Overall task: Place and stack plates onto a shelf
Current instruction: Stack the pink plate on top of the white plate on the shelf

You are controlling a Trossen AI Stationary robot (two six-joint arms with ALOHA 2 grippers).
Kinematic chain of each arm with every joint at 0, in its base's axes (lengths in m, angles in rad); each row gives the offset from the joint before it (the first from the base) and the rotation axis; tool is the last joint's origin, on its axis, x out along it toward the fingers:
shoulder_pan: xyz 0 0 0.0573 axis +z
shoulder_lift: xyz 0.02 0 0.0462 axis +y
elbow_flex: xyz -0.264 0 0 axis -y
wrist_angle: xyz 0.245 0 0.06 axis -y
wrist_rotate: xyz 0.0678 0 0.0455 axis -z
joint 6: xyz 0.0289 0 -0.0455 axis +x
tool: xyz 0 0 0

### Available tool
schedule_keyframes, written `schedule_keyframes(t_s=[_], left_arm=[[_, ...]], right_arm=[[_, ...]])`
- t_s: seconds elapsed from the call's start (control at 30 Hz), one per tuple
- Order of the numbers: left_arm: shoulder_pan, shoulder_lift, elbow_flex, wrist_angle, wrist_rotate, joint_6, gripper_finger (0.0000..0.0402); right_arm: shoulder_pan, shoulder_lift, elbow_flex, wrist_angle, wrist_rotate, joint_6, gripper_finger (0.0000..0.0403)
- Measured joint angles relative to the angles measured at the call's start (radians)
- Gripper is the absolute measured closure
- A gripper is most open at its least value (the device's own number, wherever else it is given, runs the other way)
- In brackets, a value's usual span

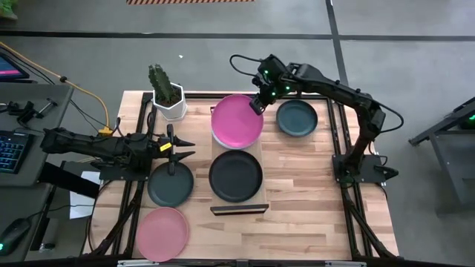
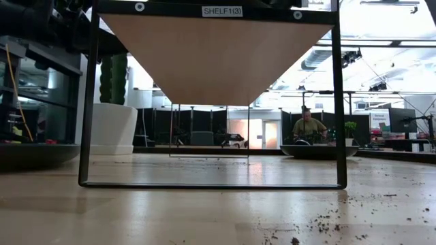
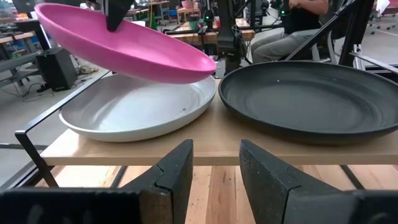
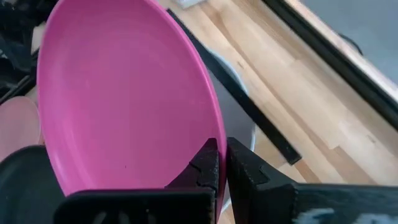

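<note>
Setting: an open-plan robotics lab or engineering office. A wooden table (image 1: 312,185) stands on a grey concrete floor (image 1: 415,44) marked with hazard tape (image 1: 189,1). A keyboard (image 1: 10,148) and cables (image 1: 82,93) sit beside it. Beyond are rows of desks with monitors (image 2: 402,119), ceiling strip lights (image 2: 381,44) and a seated person (image 2: 310,127).

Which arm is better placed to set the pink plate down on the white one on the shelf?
Right. The right gripper already pinches the pink plate by its rim, tilted above the white plate. The left gripper waits open, empty.
</note>
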Motion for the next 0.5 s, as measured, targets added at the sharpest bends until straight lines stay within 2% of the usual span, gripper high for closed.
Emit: schedule_keyframes(t_s=[0.5], left_arm=[[0.0,0.0,0.0,0.001,0.0,0.003,0.0281]], right_arm=[[0.002,0.043,0.0,-0.005,0.006,0.008,0.0403]])
